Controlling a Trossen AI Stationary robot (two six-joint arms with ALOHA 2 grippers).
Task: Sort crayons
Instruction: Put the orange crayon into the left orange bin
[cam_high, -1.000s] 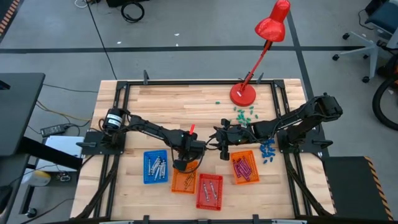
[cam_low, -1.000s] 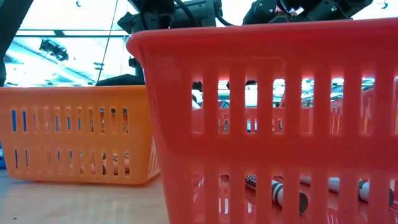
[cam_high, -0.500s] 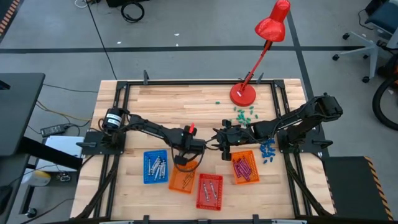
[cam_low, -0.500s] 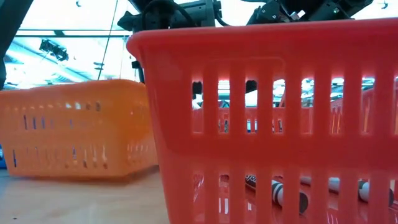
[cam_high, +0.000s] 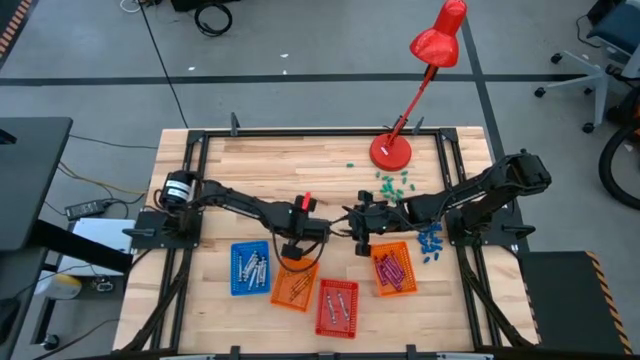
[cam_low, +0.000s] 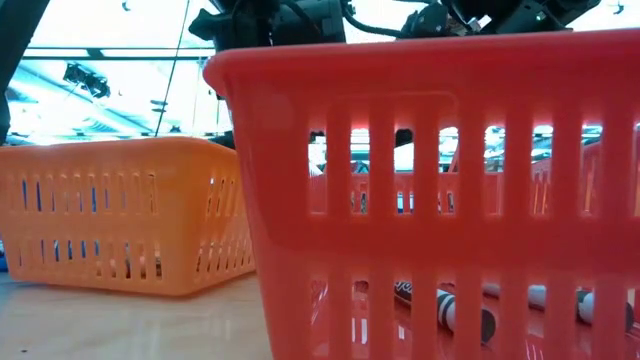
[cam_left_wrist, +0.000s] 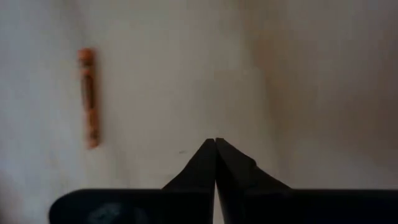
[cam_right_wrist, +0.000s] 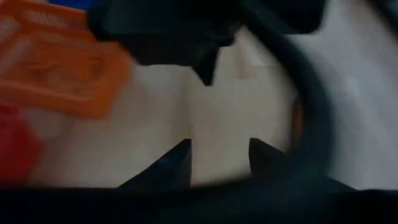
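Wooden planks make up the table (cam_high: 260, 165), the biggest thing in the high view, with a black frame around its edges. A red desk lamp (cam_high: 420, 80) stands on its round base near the far edge, toward the right side. Both dark arms reach in from the side edges and meet near the table's middle.

The left gripper (cam_high: 296, 250) hangs over bare table beyond the far edge of the orange tray (cam_high: 293, 285), its jaws pressed together with nothing between them, as the left wrist view shows (cam_left_wrist: 215, 144); one orange crayon (cam_left_wrist: 88, 97) lies on the pale surface beyond the fingertips, apart from them. The right gripper (cam_high: 357, 244) sits just beside it toward the right, its jaws standing apart and empty (cam_right_wrist: 219, 150).

Four slotted trays line the near half of the table: a blue tray (cam_high: 249, 268) leftmost, the orange tray tilted next to it, a red tray (cam_high: 337, 306) closest to the near edge, and a second orange tray (cam_high: 393, 267) toward the right. In the low view the red tray (cam_low: 430, 190) fills most of the picture with the orange tray (cam_low: 120, 225) behind on the left.

The crayons (cam_high: 255, 268) lie inside the trays: pale ones in the blue, orange in the tilted one, pale ones with dark ends in the red, magenta in the right one. Small teal bits (cam_high: 392, 183) lie near the lamp base, and small blue bits (cam_high: 430, 242) near the right edge.
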